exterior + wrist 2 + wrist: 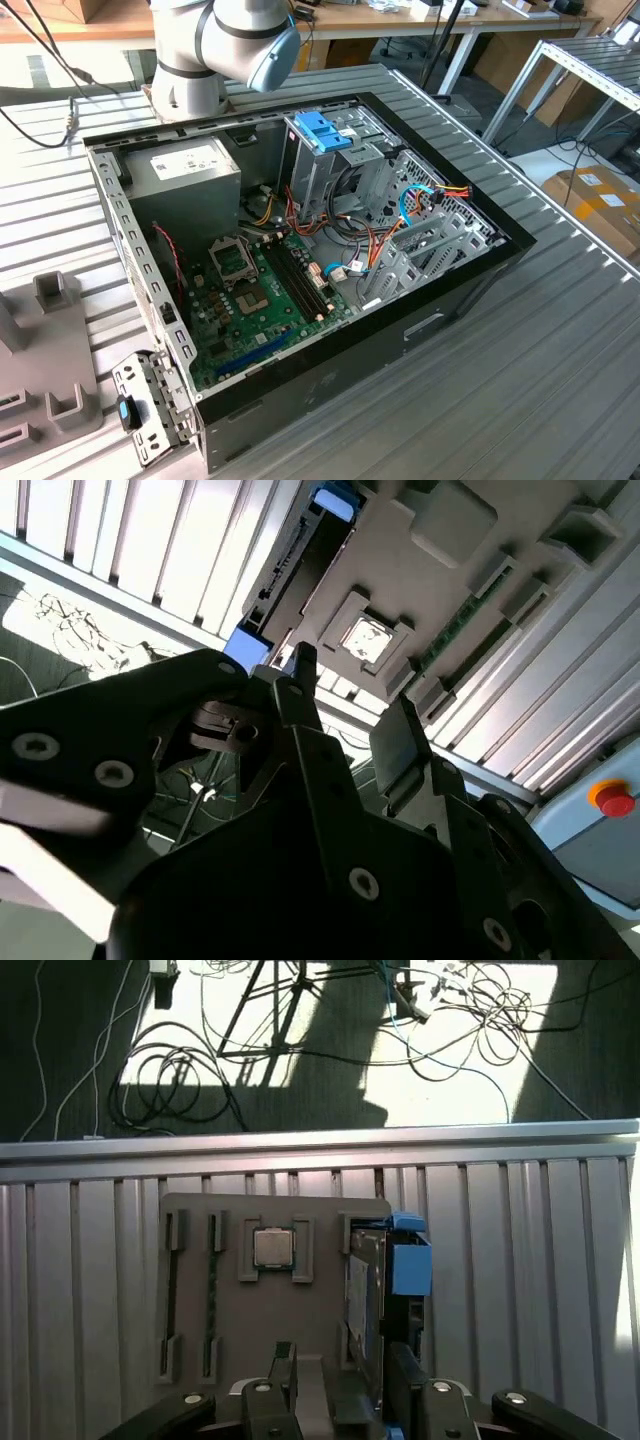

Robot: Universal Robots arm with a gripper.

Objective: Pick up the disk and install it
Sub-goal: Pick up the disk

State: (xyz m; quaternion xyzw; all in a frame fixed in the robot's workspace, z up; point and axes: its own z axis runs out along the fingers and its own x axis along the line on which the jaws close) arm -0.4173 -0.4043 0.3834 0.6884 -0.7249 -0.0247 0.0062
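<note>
Silver-grey rectangular metal disk with blue rails (362, 1290) stood on edge in grey plastic holder tray (240, 1330), likely leaving both faces graspable. Black gripper (340, 1375) hung over it, fingers (283, 1368) spread, not pinching

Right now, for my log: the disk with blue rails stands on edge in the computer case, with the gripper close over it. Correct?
Not quite. The disk stands on edge in the grey holder, not in the computer case. The first wrist view shows it there, with the gripper close over it.
</note>
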